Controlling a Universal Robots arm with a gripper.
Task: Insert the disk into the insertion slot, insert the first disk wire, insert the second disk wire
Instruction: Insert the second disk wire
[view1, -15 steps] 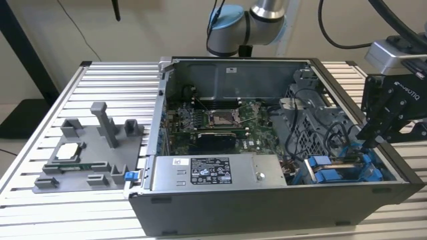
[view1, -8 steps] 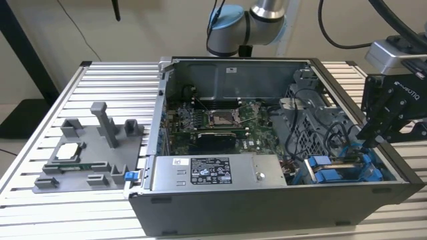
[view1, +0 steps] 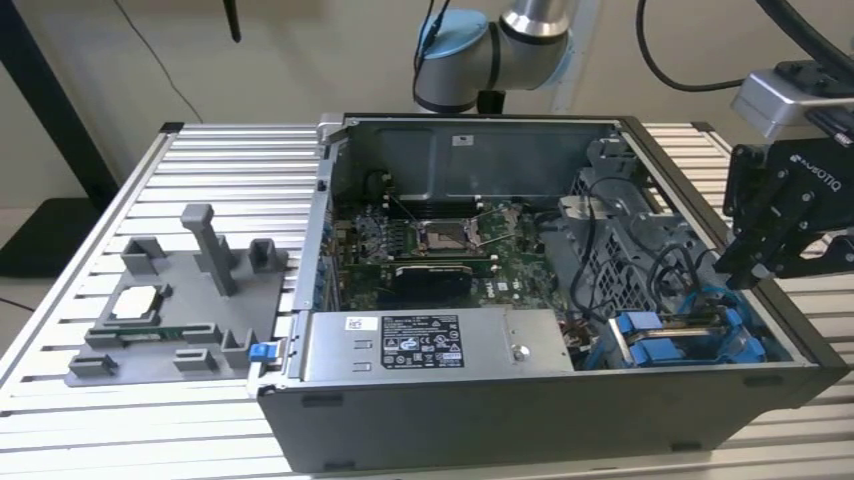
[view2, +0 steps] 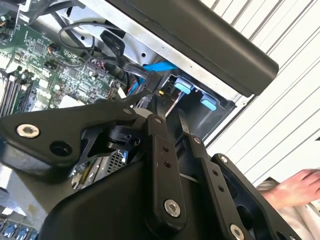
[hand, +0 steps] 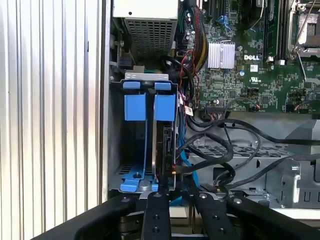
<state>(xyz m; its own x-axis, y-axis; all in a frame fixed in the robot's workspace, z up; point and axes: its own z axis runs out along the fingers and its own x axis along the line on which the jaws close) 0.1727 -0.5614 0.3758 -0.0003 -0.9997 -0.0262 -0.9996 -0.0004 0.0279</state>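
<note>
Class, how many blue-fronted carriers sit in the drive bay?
2, side by side in the drive bay: first carrier against the case wall, second carrier on the motherboard side. Others may be hidden.

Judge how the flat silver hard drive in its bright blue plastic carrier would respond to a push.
Likely rigid: the silver hard drive shows a straight, unbending edge. Standing edge-on inside the grey metal bay, it should probably slide rather than tip.

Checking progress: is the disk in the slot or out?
In: the disk stands on edge inside the slot, beside a second blue carrier.
</note>
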